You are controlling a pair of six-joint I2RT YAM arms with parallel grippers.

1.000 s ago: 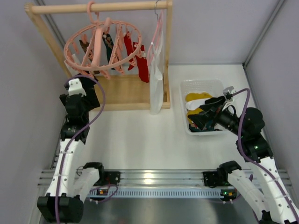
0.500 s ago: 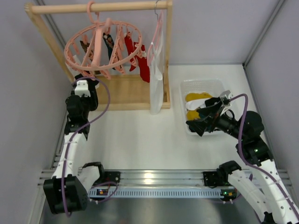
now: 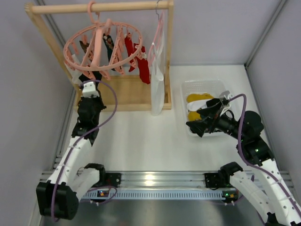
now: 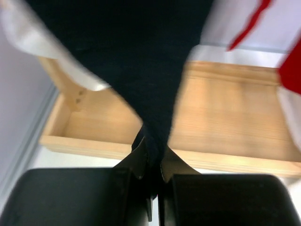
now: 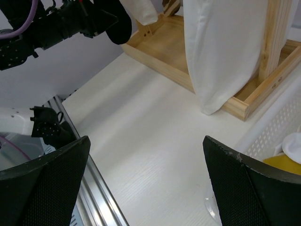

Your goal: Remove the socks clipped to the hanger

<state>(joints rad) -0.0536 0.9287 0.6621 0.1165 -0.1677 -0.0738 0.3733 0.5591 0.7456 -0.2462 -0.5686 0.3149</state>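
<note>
A wooden rail frame stands ahead of the left gripper, its flat base below it. A long white cloth hangs off to that gripper's right. A white mesh basket of yellow and white pieces sits below the right gripper.

Salmon-pink hanger, red and black socks

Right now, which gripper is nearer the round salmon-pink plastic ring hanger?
Left. The left gripper sits just below the hanger, shut on a hanging black sock; the right gripper hovers open by the white plastic basket, far off.
</note>
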